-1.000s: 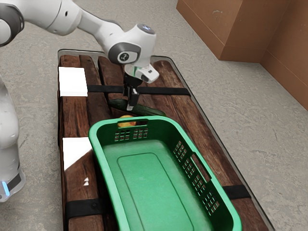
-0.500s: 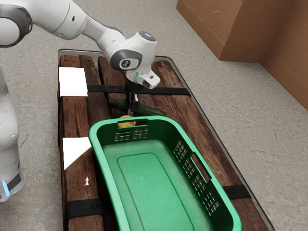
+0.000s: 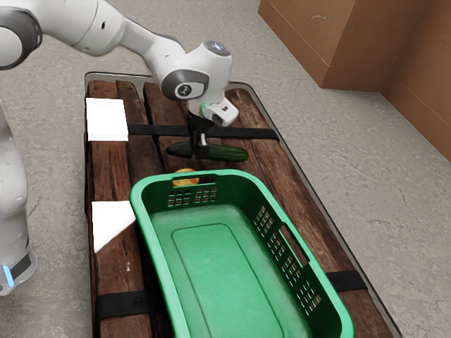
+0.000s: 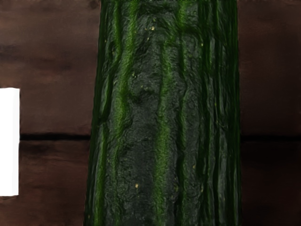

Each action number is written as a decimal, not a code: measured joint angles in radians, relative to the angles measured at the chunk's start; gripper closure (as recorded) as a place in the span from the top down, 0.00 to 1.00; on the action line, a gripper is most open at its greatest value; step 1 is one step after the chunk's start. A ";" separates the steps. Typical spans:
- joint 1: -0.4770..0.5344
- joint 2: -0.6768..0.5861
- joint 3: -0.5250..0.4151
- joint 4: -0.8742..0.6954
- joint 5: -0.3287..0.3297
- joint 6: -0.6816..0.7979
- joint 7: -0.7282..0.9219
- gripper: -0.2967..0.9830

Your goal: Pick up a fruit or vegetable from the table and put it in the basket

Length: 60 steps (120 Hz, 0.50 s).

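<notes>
"Where's the long dark-green cucumber (image 3: pixel 230 153)?"

"Pinched mid-length in the black two-finger hand (image 3: pixel 201 151), lying crosswise to the green plastic basket's (image 3: pixel 218 271) length, near its end. Carry it over the rim."

Exterior cam: we look from the side of our arm (image 3: pixel 81 27), angled down, well back over the table (image 3: pixel 109 172). Wrist cam: close, down onto the cucumber (image 3: pixel 231 153). Both share cucumber, table wood.
</notes>
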 joint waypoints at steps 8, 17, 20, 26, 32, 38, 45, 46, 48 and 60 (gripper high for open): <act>0.000 -0.010 -0.005 0.015 0.005 0.000 -0.002 0.42; 0.000 -0.016 -0.007 0.051 0.011 -0.003 -0.004 0.42; 0.000 -0.017 -0.008 0.067 0.013 -0.006 -0.005 0.42; 0.001 -0.018 -0.012 0.112 0.021 -0.021 -0.006 0.42; 0.001 -0.018 -0.020 0.160 0.030 -0.036 -0.007 0.42; 0.001 -0.018 -0.035 0.203 0.036 -0.053 -0.008 0.42; 0.001 -0.019 -0.056 0.243 0.040 -0.071 -0.009 0.42; 0.001 -0.019 -0.059 0.247 0.040 -0.074 -0.009 0.42; 0.001 -0.019 -0.067 0.258 0.041 -0.078 -0.009 0.42; 0.001 -0.016 -0.115 0.327 0.043 -0.107 -0.011 0.42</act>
